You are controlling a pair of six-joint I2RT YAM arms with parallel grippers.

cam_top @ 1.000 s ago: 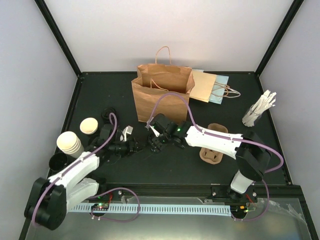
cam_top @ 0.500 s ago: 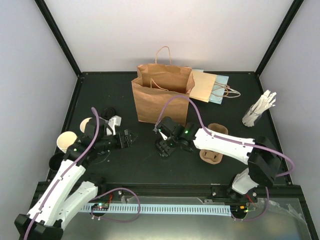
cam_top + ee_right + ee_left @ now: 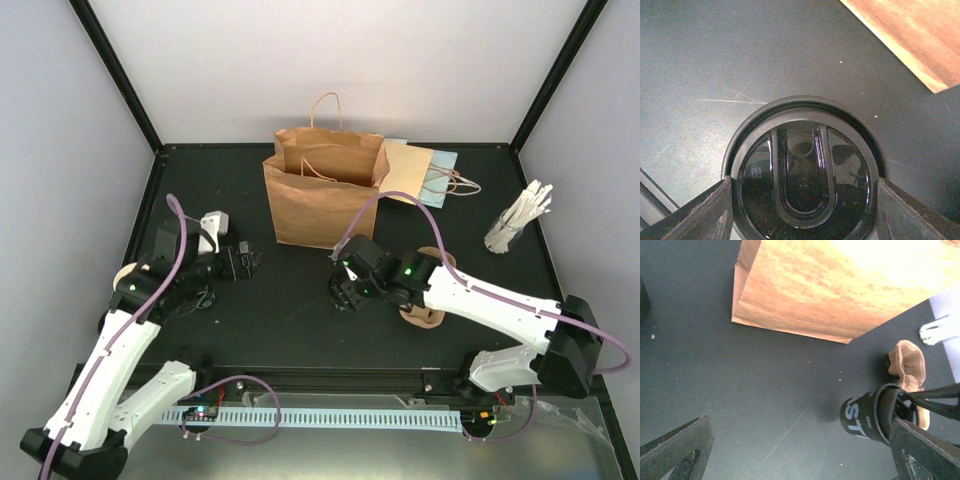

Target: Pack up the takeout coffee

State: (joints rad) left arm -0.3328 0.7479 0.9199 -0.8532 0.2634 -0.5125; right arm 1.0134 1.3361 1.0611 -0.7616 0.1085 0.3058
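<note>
Top external view has the right gripper (image 3: 345, 290) low over the black table (image 3: 290, 325), just left of the brown cup carrier (image 3: 420, 316) and below the standing paper bag (image 3: 320, 195) at upper centre. The left wrist view shows its load: a takeout cup (image 3: 866, 416) wearing a black printed sleeve, seen at lower right of the frame with the right arm's thin fingers closed on its top end. The right wrist view looks straight down on the cup's black lid (image 3: 802, 170), which fills the lower middle of the frame between the two fingers, so this pincer is gripping the cup near the rim. The left gripper (image 3: 242, 262) sits at centre left of the top view, well apart from the cup. Its jaws are spread wide with nothing between them. By my reading, this cup has its sleeve and lid on and is ready to be seated, but it is not yet in the carrier, and the carrier is on the table outside the bag. A second cup I cannot place with confidence. Only a cream edge (image 3: 124, 272) peeks out beside the left arm at far left. Seating both cups and loading the bag appear to remain, so the task looks under halfway.
</note>
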